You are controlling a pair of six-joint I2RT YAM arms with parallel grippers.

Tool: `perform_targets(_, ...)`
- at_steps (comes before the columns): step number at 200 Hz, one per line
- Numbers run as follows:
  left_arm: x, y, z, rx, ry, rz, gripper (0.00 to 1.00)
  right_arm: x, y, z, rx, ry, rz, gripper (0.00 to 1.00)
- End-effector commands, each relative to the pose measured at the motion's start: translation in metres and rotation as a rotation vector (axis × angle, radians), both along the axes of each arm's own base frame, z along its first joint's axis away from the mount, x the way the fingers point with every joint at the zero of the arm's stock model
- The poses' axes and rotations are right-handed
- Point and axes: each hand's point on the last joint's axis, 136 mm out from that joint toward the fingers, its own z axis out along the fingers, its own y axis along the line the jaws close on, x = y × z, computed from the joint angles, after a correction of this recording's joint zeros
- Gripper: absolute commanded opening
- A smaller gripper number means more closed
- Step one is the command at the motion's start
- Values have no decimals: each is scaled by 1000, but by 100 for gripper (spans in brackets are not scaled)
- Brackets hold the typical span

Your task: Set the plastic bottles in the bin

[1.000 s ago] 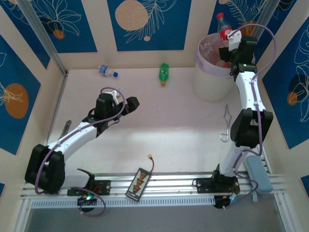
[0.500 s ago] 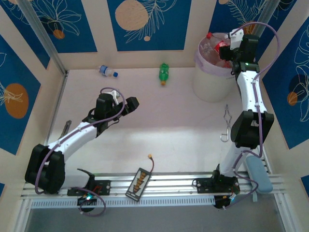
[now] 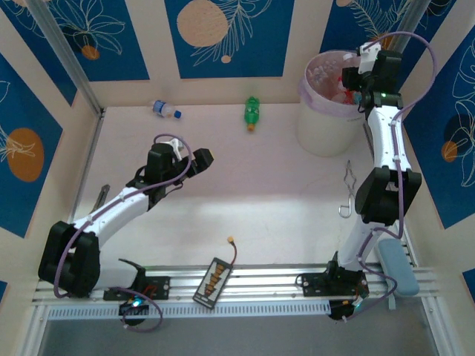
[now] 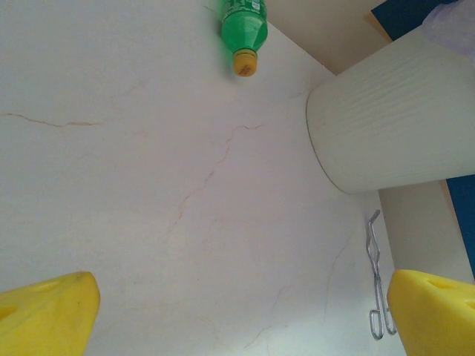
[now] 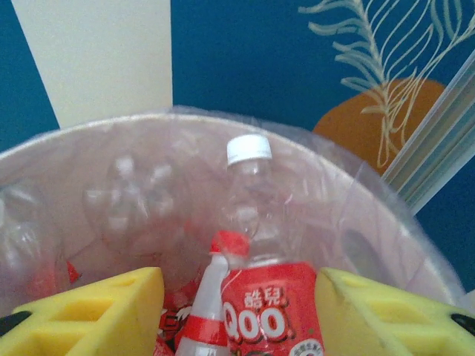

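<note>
Noted green bottle (image 3: pixel 251 113) lying flat, long axis far-to-near, orange cap nearward. Found left gripper (image 4: pixel 241 315) spread, right gripper (image 5: pixel 241 300) spread above bin (image 3: pixel 323 137).

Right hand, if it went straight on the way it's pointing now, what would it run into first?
The right hand points into the bin. First in line is the red-labelled bottle lying among the others, framed by the open fingers. It looks close, though depth is unclear.

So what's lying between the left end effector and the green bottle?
Nothing. In the left wrist view, the table is bare from the open left end effector up to the green bottle. The top external view agrees.
</note>
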Motion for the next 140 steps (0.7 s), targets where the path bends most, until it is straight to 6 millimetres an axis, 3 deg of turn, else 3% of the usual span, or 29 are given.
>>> perform_targets(1, 5, 5, 8, 13, -36, 9, 99, -2, 2, -9, 39, 15, 10, 57)
perform_targets(26, 7, 4, 8, 8, -34, 6, 99, -5, 6, 5, 38, 4, 19, 56)
perform_targets(91, 8, 4, 6, 7, -26, 11, 99, -40, 37, 79, 59, -98, 10, 62)
perform_targets(123, 8, 6, 4, 19, -23, 19, 100, -68, 67, 98, 123, -125, 47, 69)
perform_targets(140, 8, 8, 2, 26, -21, 23, 100, -83, 92, 96, 141, -113, 79, 75)
